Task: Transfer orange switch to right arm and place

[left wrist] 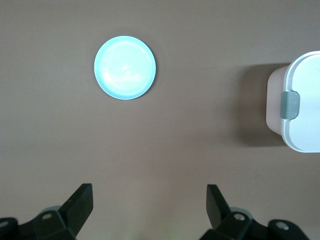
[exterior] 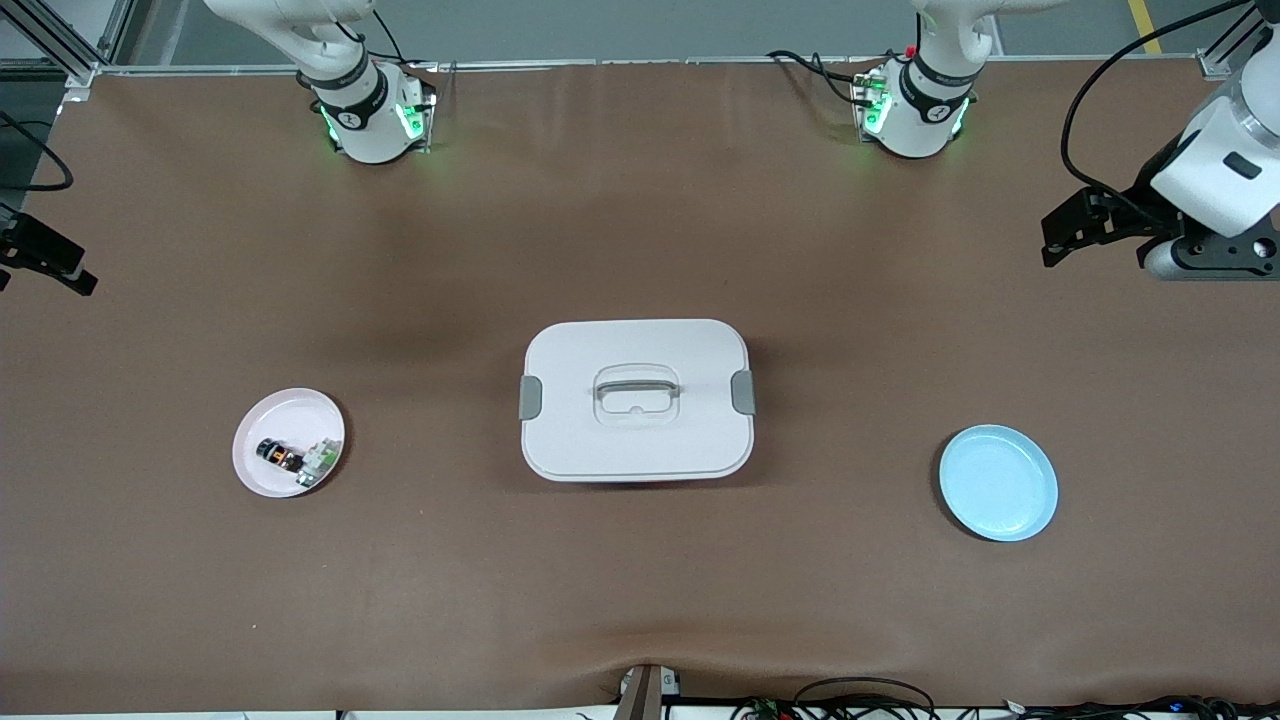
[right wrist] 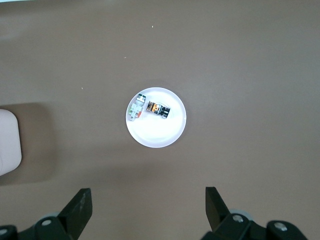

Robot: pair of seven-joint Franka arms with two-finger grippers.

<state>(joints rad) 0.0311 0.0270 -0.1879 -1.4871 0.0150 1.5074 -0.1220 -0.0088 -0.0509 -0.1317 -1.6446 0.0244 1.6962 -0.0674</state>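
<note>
From the front view nothing of the task looks done. The tiny black blocky orange switch [exterior: 279, 456] lies in the round pale pink plate [exterior: 262, 475] toward the right arm's end of the brown table [exterior: 640, 600], touching or just beside a small greenish-white part [exterior: 320, 462]. The white lidded box with grey latches [exterior: 637, 400] sits mid-table, and the round light blue plate [exterior: 998, 483] holds nothing. Pickup, handover and placing all remain.

The left wrist view shows the left tool [left wrist: 149, 207] spread wide and holding nothing, high above the table near the blue plate.

The right wrist view shows the right tool [right wrist: 148, 210] equally wide and unladen over the table by the pink plate; the switch's orange face is probably turned upward.
</note>
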